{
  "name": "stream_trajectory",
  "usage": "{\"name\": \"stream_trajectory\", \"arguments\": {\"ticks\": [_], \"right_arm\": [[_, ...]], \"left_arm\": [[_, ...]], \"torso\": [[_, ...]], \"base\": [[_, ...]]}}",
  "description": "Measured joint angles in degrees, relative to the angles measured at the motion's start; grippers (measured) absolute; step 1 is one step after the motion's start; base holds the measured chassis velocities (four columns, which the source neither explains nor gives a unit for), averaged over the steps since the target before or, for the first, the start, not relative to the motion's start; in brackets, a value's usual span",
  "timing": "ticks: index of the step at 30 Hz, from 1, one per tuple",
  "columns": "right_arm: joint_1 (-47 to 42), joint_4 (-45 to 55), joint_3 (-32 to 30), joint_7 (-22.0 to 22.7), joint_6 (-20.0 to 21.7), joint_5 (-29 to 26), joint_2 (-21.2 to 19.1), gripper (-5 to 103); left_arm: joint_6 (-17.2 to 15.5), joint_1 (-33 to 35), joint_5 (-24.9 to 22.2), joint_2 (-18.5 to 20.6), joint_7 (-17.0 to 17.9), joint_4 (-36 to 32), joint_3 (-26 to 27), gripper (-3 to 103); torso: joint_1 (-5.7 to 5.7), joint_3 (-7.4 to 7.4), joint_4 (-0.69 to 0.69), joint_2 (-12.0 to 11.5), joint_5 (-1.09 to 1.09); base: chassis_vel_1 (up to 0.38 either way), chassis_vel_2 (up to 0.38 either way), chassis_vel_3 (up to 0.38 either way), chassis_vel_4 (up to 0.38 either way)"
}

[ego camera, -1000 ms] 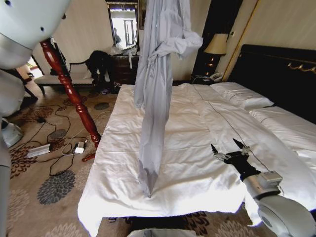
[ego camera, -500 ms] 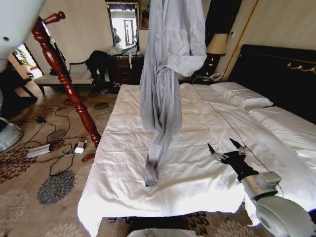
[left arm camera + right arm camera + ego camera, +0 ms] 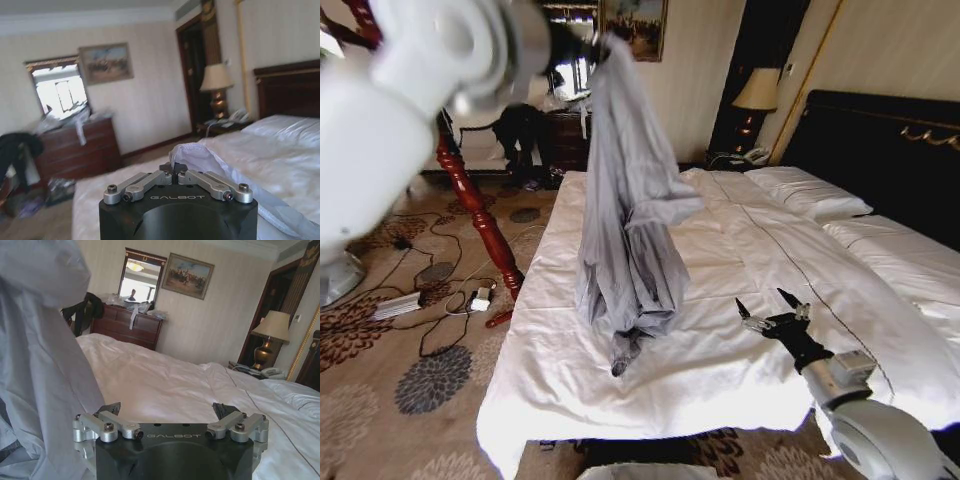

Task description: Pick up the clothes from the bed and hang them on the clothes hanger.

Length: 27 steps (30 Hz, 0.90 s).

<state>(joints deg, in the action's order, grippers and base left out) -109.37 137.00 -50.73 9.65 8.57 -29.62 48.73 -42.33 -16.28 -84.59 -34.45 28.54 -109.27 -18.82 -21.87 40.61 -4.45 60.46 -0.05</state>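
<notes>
Your shirt (image 3: 625, 225) hangs at about 11 o'clock in the head view, pinched at its top by the left gripper (image 3: 174, 170), jaws closed on a fold of fabric, while its lower folds and cuff pool on the bed (image 3: 720, 370). Lift until the hem clears the duvet before you carry it off, and watch the red wooden post (image 3: 478, 215) at 9 o'clock, which could snag a trailing sleeve. Your right gripper (image 3: 766, 312) hovers at 4 o'clock, fingers spread, holding nothing; bring it to the cloth to spread the collar.
</notes>
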Motion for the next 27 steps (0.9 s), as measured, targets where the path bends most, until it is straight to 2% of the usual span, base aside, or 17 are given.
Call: {"name": "stream_trajectory", "arguments": {"ticks": [1, 3, 4, 5, 6, 8, 9, 10, 12, 13, 14, 18, 20, 23, 24, 25, 27], "right_arm": [[0.0, 0.0, 0.0, 0.0, 0.0, 0.0, 0.0, 100], [0.1, -0.5, 1.2, -0.2, 0.0, 0.7, 0.0, 100], [0.1, -0.7, 2.1, -0.4, 0.1, 1.0, -0.1, 100], [0.0, -0.7, 2.4, -0.5, 0.2, 1.1, -0.1, 100], [0.0, -0.7, 2.4, -0.5, 0.2, 1.1, -0.1, 100], [-0.6, -0.7, 3.1, -1.1, 0.4, 1.5, -0.3, 100], [-1.2, -0.5, 3.8, -1.6, 0.5, 1.6, -0.4, 100], [-1.2, -0.5, 3.8, -1.6, 0.5, 1.6, -0.4, 100], [-1.3, -0.5, 5.0, -1.8, 0.8, 0.6, -0.7, 100], [-1.0, -1.4, 6.6, -1.9, 1.5, -1.2, -1.1, 100], [-0.6, -2.4, 7.5, -1.8, 1.7, -1.6, -1.4, 100], [-0.5, -4.2, 9.0, -2.8, 1.2, 0.8, -3.0, 100], [-0.5, -4.2, 9.2, -3.2, 1.0, 1.5, -3.5, 100], [0.1, -4.2, 9.8, -4.4, 0.3, 4.1, -6.6, 100], [0.1, -4.2, 9.8, -4.4, 0.3, 4.1, -6.6, 100], [0.5, -4.3, 9.9, -4.6, 0.3, 4.3, -7.4, 100], [3.0, -5.1, 10.9, -5.4, 0.5, 3.6, -9.8, 100]], "left_arm": [[0.0, 0.0, 0.0, 0.0, 0.0, 0.0, 0.0, 0], [0.1, 10.5, 4.0, 3.1, -1.4, -1.9, 6.0, 0], [0.7, 20.6, 7.8, 5.4, -2.2, -3.3, 13.0, 0], [1.0, 24.7, 9.2, 6.1, -2.7, -4.0, 15.6, 0], [1.0, 24.7, 9.2, 6.1, -2.7, -4.0, 15.6, 0], [2.6, 38.2, 13.9, 7.9, -4.0, -5.9, 21.0, 0], [3.9, 47.0, 17.4, 7.9, -4.6, -6.8, 23.4, 0], [3.9, 47.0, 17.4, 7.9, -4.6, -6.8, 23.4, 0], [5.3, 52.8, 21.3, 6.6, -4.8, -7.0, 24.9, 0], [6.5, 57.8, 25.3, 4.3, -4.8, -6.8, 25.6, 0], [7.0, 59.7, 26.8, 2.8, -4.5, -6.6, 25.9, 0], [9.5, 63.7, 29.8, -1.0, -4.3, -5.7, 26.4, 0], [10.5, 64.5, 30.5, -1.5, -4.3, -5.5, 26.6, 0], [15.8, 68.8, 32.6, -3.1, -5.7, -4.9, 28.8, 0], [15.8, 68.8, 32.6, -3.1, -5.7, -4.9, 28.8, 0], [17.5, 70.1, 33.2, -3.5, -6.3, -4.8, 29.8, 0], [22.5, 74.4, 35.2, -4.6, -8.7, -4.2, 32.7, 0]], "torso": [[0.0, 0.0, 0.0, 0.0, 0.0], [0.0, 0.0, -0.01, 0.0, 0.01], [-0.01, 0.0, -0.03, 0.0, 0.03], [-0.01, 0.0, -0.01, 0.0, 0.06], [-0.01, 0.0, -0.01, 0.0, 0.06], [0.01, -0.01, 0.05, 0.0, 0.02], [0.01, -0.01, 0.02, 0.0, -0.01], [0.01, -0.01, 0.02, 0.0, -0.01], [0.01, -0.01, -0.03, 0.0, 0.04], [0.0, 0.0, -0.03, 0.0, 0.03], [0.0, -0.01, -0.03, 0.0, 0.07], [0.0, 0.0, -0.04, 0.0, 0.06], [0.0, -0.01, -0.04, 0.0, 0.07], [0.0, 0.0, -0.02, 0.0, 0.05], [0.0, 0.0, -0.02, 0.0, 0.05], [0.0, -0.01, -0.02, 0.0, 0.06], [0.0, 0.0, 0.0, 0.0, 0.03]], "base": [[0.0, 0.0, 0.0, 0.0], [0.0, 0.0, 0.0, 0.0], [0.0, 0.0, 0.0, 0.0], [0.0, 0.0, 0.0, 0.0], [0.0, 0.0, 0.0, 0.0], [0.0, 0.0, 0.0, 0.0], [0.0, 0.0, 0.0, 0.0], [0.0, 0.0, 0.0, 0.0], [0.0, 0.0, 0.0, 0.0], [0.0, 0.0, 0.0, 0.0], [0.0, 0.0, 0.0, 0.0], [0.0, 0.0, 0.0, 0.0], [0.0, 0.0, 0.0, 0.0], [0.0, 0.0, 0.0, 0.0], [0.0, 0.0, 0.0, 0.0], [0.0, 0.0, 0.0, 0.0], [0.0, 0.0, 0.0, 0.0]]}}
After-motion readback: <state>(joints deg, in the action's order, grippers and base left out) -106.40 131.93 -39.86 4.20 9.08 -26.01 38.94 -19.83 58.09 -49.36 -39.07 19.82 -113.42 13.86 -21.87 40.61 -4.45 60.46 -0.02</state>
